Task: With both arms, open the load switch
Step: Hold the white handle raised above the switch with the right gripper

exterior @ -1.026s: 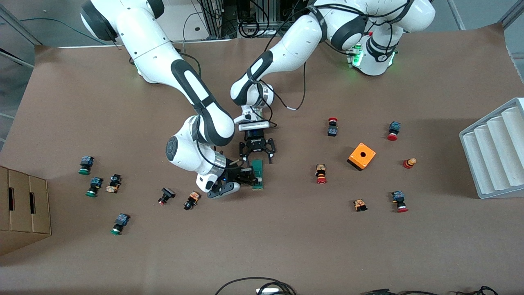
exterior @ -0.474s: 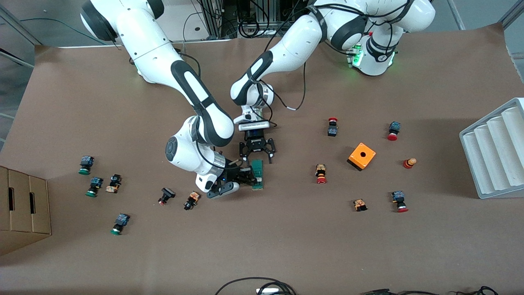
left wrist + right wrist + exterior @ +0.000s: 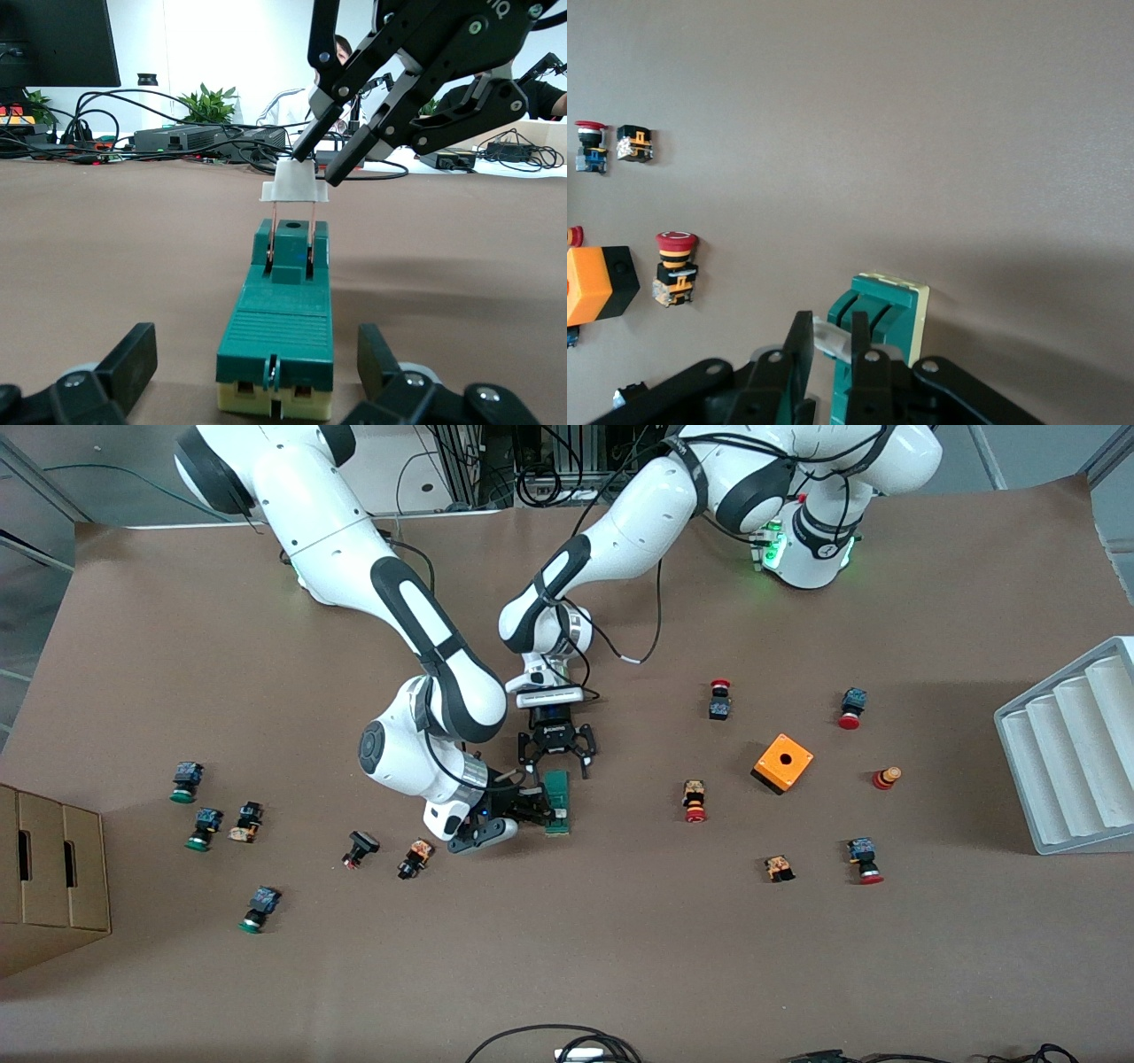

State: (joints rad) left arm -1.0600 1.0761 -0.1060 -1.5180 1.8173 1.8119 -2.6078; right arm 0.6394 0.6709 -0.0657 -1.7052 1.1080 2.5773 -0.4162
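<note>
Front view: the load switch (image 3: 557, 801), a narrow green block, lies near the middle of the brown desk (image 3: 620, 957). The right gripper (image 3: 534, 804) reaches it from the right arm's end of the desk; the left gripper (image 3: 557, 766) hangs low at the end of the switch farther from the camera, jaws spread. How the right jaws stand cannot be told here. Scattered around lie twelve small push buttons, six toward the right arm's end and six toward the left arm's end, the latter near one orange box (image 3: 783, 763) with a hole. One white ridged tray (image 3: 1076, 748) sits at the left arm's end, one cardboard box (image 3: 49, 877) at the right arm's end. Cables trail along the desk edge by the arm bases.

Left wrist view: it alone shows the white lever (image 3: 296, 184) raised above the switch (image 3: 278, 329) on two copper legs, with the right gripper (image 3: 322, 164) pinching it from above, jaws nearly closed. The left fingers (image 3: 133, 359) stand wide on either side of the switch's end, not touching it. A monitor, plants, cables and a seated person fill the room.

Right wrist view: the right fingers (image 3: 799, 347) clamp the pale lever (image 3: 830, 338) over the switch (image 3: 881, 320). Two red-capped buttons, a black one and the orange box (image 3: 598, 283) lie nearby.
</note>
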